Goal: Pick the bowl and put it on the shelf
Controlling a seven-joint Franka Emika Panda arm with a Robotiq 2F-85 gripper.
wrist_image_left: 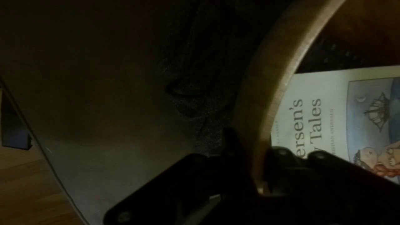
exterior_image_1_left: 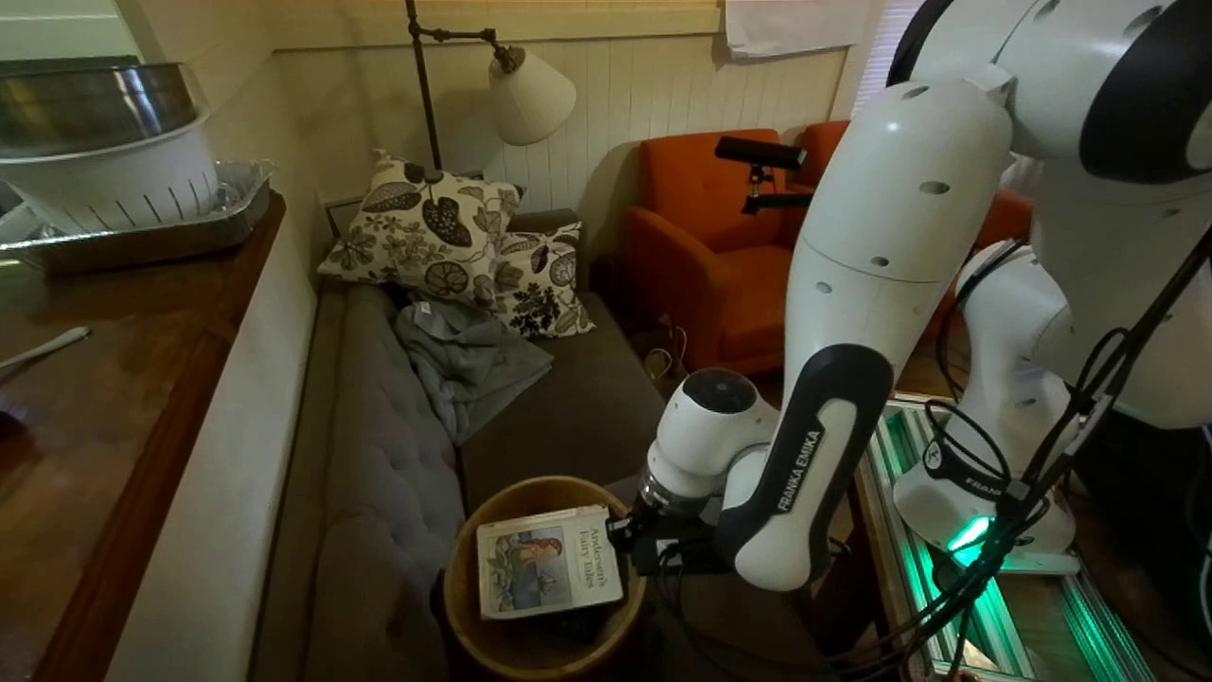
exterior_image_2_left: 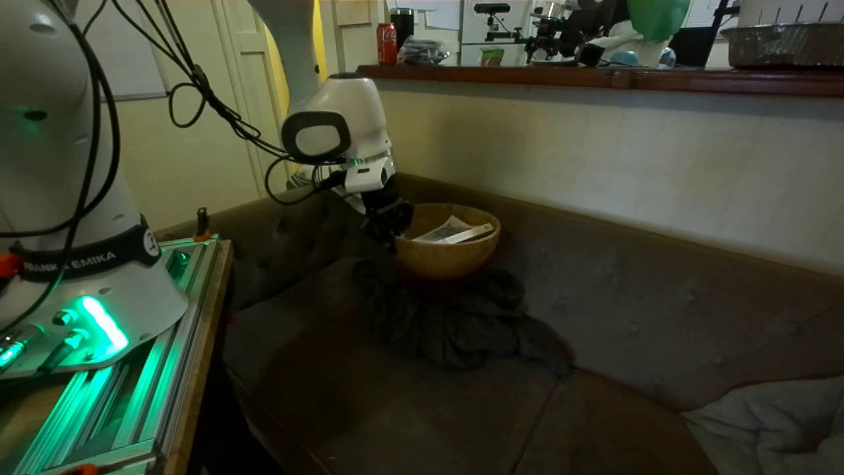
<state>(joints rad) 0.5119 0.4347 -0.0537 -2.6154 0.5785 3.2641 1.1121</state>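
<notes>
Wrist view, lower centre: we have the gripper (wrist_image_left: 251,153) pinching the bowl (wrist_image_left: 265,90) rim; sofa (wrist_image_left: 106,115) reaches its edge far left.

As for the bowl (exterior_image_1_left: 516,650): round, wooden, tan-brown, thick-rimmed, roughly upright, opening upward. Shows at the bottom middle in an exterior view; seen side-on near mid-frame, as the bowl (exterior_image_2_left: 448,260), in an exterior view. Curves down from the top right in the wrist view, pinched by the rim. As for the shelf (exterior_image_1_left: 114,398): long, flat, dark-brown wood, pale-fronted below. Runs along the left side in an exterior view; crosses the upper right, as the shelf (exterior_image_2_left: 514,76), in an exterior view, well apart from the bowl.
</notes>
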